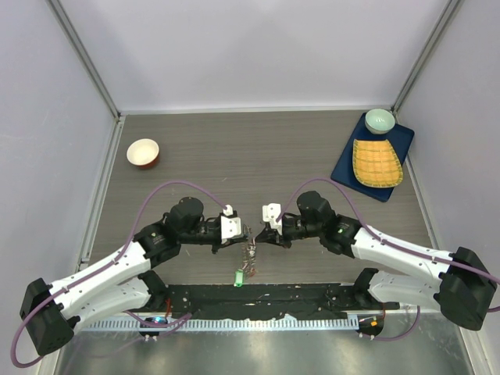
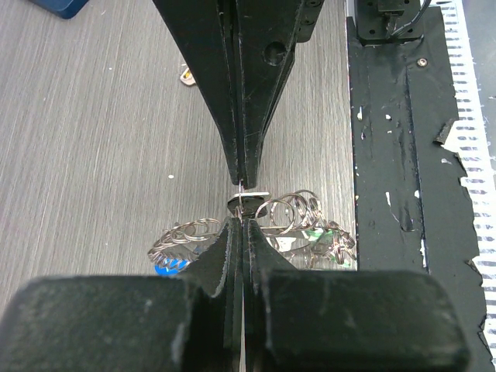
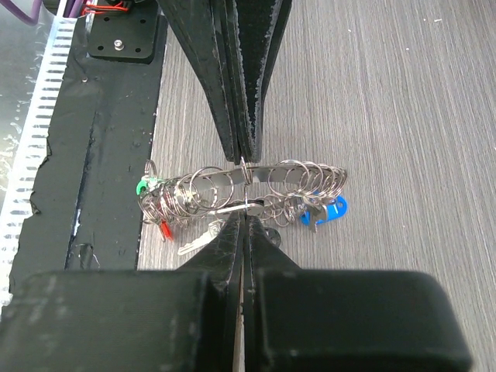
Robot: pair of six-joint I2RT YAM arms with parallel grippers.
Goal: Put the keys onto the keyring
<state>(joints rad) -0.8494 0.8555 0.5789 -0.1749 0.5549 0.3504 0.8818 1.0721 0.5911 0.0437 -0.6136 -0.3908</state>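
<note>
The keyring (image 1: 250,251) is a thin grey metal ring, crowded with little round wire loops and shiny silver keys (image 3: 195,245). It is between the two arms, at 6 o'clock, held up above the streaky grey wood table (image 1: 234,148). A green tag (image 3: 142,187), a red tag (image 3: 165,230) and a blue tag (image 3: 329,211), all plastic, poke out.

The right gripper (image 3: 245,190) is pinched tight on the ring's flat band. The left gripper (image 2: 242,203) is squeezed shut on a thin wire loop (image 2: 249,195).

At 10 o'clock stands a round brown bowl (image 1: 143,152). At 2 o'clock a yellow woven dish (image 1: 376,162) lies on a dark blue tray (image 1: 346,168).
</note>
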